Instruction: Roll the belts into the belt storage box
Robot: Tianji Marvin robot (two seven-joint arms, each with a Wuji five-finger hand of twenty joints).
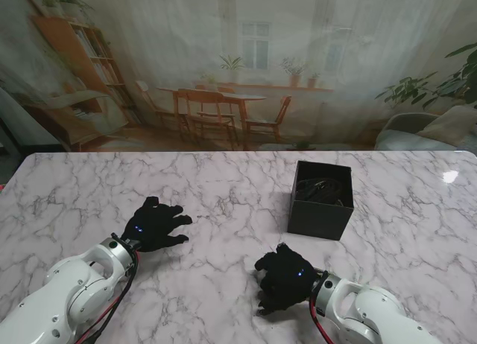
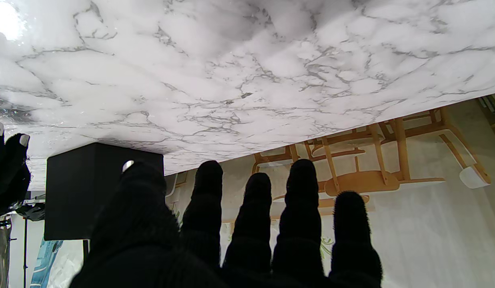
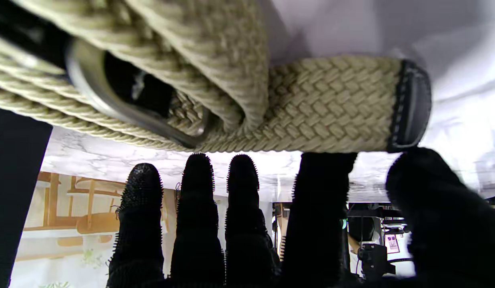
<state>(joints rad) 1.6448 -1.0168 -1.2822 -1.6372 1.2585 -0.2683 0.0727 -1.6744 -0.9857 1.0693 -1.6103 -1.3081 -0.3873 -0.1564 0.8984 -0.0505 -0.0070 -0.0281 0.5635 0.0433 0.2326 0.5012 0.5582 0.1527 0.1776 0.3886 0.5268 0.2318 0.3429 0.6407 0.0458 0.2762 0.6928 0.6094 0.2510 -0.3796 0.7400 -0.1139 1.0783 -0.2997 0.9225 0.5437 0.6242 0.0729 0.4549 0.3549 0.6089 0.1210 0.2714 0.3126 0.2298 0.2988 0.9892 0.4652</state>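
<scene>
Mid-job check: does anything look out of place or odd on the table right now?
The beige woven belt under the right hand is only loosely coiled: its black-tipped end sticks out beside the buckle. The black box stands upright, nothing spilled.

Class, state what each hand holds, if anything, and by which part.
Left hand: nothing, fingers spread. Right hand: over the coiled woven belt, two fingertips touching its black-tipped end; a true grip cannot be told.
</scene>
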